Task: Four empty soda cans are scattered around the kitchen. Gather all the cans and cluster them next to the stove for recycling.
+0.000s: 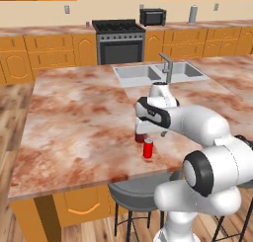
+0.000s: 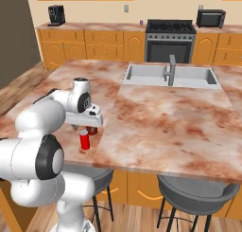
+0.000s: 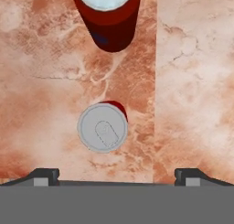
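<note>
Two red cans (image 3: 102, 127) upright on the table (image 1: 74, 122) near its front edge, we see our end effector (image 3: 116, 175) above them, fully open, holding nothing, stove (image 1: 118, 41) well beyond.

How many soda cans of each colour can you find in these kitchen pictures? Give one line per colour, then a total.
Red soda cans: 2, both on the island counter under the open hand: one, another.
Purple soda cans: 1, beside the stove.
Total: 3
</note>
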Motion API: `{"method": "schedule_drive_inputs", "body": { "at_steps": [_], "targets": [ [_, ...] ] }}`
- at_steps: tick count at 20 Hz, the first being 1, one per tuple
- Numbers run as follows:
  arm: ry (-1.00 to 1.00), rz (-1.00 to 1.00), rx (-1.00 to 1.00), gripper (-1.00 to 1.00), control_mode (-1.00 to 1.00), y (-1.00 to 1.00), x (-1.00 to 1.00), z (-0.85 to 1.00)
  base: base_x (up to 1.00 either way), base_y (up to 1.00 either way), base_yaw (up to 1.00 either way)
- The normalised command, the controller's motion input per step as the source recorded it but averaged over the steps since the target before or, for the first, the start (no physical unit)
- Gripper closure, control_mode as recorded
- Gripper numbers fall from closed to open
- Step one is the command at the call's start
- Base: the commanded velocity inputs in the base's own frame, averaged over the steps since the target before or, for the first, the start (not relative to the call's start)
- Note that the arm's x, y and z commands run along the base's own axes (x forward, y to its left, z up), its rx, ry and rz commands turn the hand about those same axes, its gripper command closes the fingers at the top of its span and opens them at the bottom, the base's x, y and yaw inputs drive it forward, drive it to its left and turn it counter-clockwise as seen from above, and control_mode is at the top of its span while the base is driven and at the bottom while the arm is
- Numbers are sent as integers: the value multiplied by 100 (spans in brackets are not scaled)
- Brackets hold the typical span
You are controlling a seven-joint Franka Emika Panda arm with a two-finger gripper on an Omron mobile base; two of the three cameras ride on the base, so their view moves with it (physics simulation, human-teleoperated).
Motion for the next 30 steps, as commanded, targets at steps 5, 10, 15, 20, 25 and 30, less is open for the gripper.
{"method": "schedule_drive_inputs", "body": {
  "at_steps": [5,10,15,20,25,30],
  "targets": [
    [7,0,0,-100,-100,8,2,-18,0,0,0],
    [0,0,0,-100,-100,6,11,-23,0,0,0],
    [1,0,0,-100,-100,1,25,-19,0,0,0],
    [6,0,0,-100,-100,0,6,-11,0,0,0],
    [6,0,0,-100,-100,0,0,-10,0,0,0],
    [6,0,0,-100,-100,0,0,-8,0,0,0]
  ]
}}
